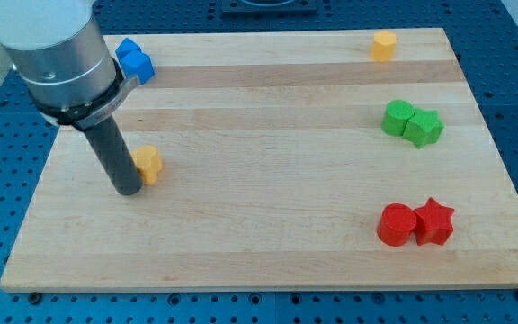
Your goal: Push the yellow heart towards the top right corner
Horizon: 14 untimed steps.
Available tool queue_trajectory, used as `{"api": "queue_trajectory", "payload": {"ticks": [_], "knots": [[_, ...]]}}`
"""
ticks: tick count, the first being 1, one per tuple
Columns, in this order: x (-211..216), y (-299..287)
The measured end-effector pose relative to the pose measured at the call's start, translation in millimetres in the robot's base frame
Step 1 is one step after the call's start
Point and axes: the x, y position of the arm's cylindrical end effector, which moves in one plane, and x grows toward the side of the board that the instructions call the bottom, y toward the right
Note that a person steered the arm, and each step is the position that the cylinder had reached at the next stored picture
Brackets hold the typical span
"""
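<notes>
A yellow heart-like block (149, 165) lies on the left part of the wooden board (268, 234). My tip (129, 191) rests on the board just to the left of and slightly below this block, touching or nearly touching its left side. A second yellow block (383, 44), roughly hexagonal, sits near the board's top right corner.
Two blue blocks (135, 59) sit together at the top left, partly behind the arm. A green round block (397, 118) and a green star (424, 129) touch at the right. A red cylinder (395, 224) and a red star (434, 221) touch at the lower right.
</notes>
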Motion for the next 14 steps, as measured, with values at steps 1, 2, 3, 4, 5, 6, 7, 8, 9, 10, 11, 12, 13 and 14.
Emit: {"api": "queue_trajectory", "payload": {"ticks": [1, 2, 3, 4, 5, 6, 7, 8, 9, 10, 11, 12, 13, 14], "knots": [[-2, 0], [-10, 0], [-16, 6], [-17, 25], [-29, 29], [-37, 29], [-41, 30], [-49, 33], [-60, 41], [-75, 53], [-96, 73], [-118, 88], [-144, 103], [-159, 121]]}}
